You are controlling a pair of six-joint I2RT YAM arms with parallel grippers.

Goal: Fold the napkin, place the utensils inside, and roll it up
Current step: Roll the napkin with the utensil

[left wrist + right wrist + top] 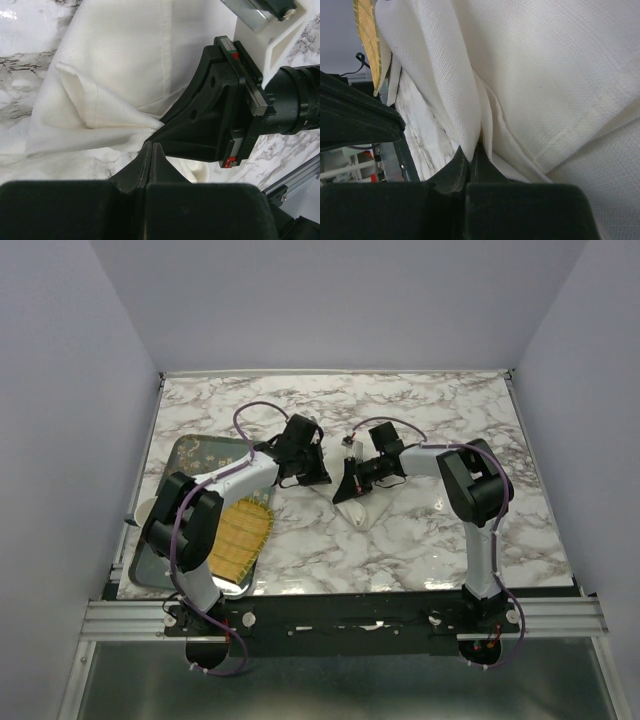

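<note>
The cream-white napkin (pixel 357 510) lies bunched on the marble table between my two grippers. It shows in the left wrist view (pixel 125 60) and the right wrist view (pixel 560 65). My right gripper (pixel 471 152) is shut on a fold of the napkin, which rises in a tent from its tips; it also shows in the top view (pixel 342 492). My left gripper (pixel 150 146) is shut right beside that pinch and shows in the top view (pixel 322 478). Its tips are clear of the drawn corner, and no cloth shows between the jaws. The spoon is out of view.
A metal tray (pixel 185 455) lies at the left edge of the table with the yellow woven mat (pixel 243 535) half on it. The mat's edge shows in the right wrist view (pixel 367 40). Purple walls stand on both sides.
</note>
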